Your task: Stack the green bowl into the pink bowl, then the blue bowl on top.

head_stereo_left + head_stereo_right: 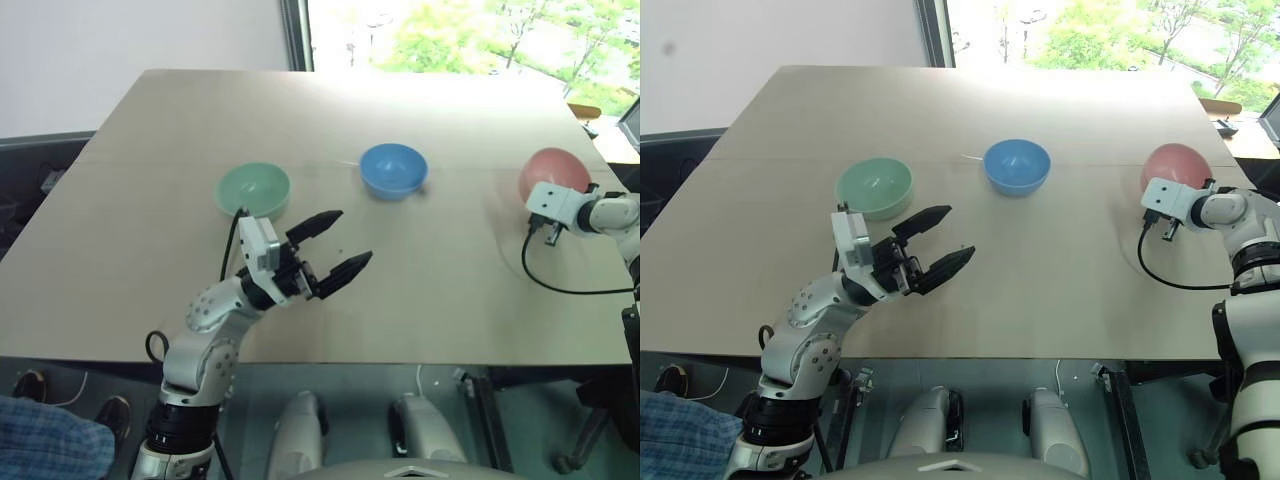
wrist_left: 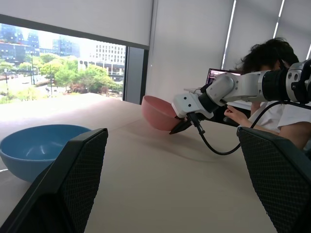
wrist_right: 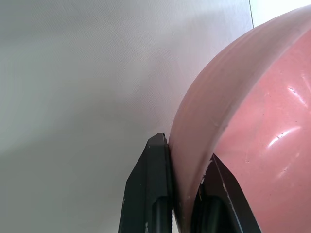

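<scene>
Left claw (image 1: 334, 246): hovers over the near part of the table (image 1: 420, 300), just in front of the green bowl; its two black fingers are spread wide, with nothing between them.
Right claw (image 3: 183, 160): at the right side of the table, closed tight on the near rim of the pink bowl; one black finger lies against the outside of the wall, the other sits inside the bowl, the rim pinched between them.
Cable (image 1: 560, 285): a black lead loops from the right wrist down onto the table just in front of the pink bowl.
Green bowl (image 1: 254, 189): upright on the table, left of centre, just beyond the left claw and apart from it, mouth up.
Blue bowl (image 1: 394, 169): upright on the table near the middle, to the right of the green bowl and a little farther back, well apart from both claws.
Pink bowl (image 1: 553, 168): near the table's right edge, well to the right of the blue bowl; it is tilted, its open mouth turned toward the head camera.
Person (image 2: 272, 97): seated past the table's right side, behind the right arm, seen from the left wrist.
Window (image 1: 470, 35): beyond the table's far edge, green trees outside.
</scene>
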`<state>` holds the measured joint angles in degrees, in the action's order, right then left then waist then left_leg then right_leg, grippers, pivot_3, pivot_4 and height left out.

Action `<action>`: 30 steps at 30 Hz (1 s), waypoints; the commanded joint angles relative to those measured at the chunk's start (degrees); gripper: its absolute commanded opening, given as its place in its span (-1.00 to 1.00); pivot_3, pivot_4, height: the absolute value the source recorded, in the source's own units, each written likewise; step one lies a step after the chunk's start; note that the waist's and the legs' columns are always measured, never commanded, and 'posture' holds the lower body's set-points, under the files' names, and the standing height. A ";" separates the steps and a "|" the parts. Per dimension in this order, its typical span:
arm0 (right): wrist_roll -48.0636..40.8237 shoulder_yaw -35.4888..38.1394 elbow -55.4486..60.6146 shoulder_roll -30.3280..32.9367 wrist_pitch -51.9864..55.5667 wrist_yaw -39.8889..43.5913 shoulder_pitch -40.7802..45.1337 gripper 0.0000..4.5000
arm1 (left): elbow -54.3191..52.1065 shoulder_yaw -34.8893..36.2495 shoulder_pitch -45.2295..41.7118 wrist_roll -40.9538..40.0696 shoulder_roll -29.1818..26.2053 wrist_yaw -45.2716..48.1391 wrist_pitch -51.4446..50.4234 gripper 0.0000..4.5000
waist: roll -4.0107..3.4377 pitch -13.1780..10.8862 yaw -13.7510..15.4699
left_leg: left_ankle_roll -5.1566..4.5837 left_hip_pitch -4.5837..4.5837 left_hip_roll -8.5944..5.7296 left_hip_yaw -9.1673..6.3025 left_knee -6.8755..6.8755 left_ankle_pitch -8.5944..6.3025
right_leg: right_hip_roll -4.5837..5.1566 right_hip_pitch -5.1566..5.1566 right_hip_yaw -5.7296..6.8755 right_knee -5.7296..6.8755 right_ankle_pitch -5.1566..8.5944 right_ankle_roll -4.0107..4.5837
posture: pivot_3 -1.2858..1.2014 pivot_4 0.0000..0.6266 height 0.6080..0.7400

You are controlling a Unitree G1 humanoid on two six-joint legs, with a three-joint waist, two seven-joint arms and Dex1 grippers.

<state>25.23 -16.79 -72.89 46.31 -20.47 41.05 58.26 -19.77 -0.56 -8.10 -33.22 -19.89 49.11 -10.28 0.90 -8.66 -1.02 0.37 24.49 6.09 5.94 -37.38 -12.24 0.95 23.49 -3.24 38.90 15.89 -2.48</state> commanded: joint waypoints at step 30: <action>-4.56 -13.91 87.47 -8.22 34.81 33.29 -18.63 -0.99 | 4.40 4.05 -1.69 -0.59 -5.16 3.61 1.57 1.00 | -0.07 -0.01 0.42 | -0.14 0.12 0.03 -0.13 -0.05 -0.08 | -0.03 0.09 0.18 0.05 0.01 0.01 | 0.03 -0.52 1.00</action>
<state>19.60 -30.55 12.62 38.12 14.38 74.83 38.65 -14.92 2.42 -9.61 -33.31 -25.15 52.70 -9.49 0.83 -8.67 -0.60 0.23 24.62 6.12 5.82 -37.44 -12.32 0.92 23.57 -3.06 38.95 15.89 -2.47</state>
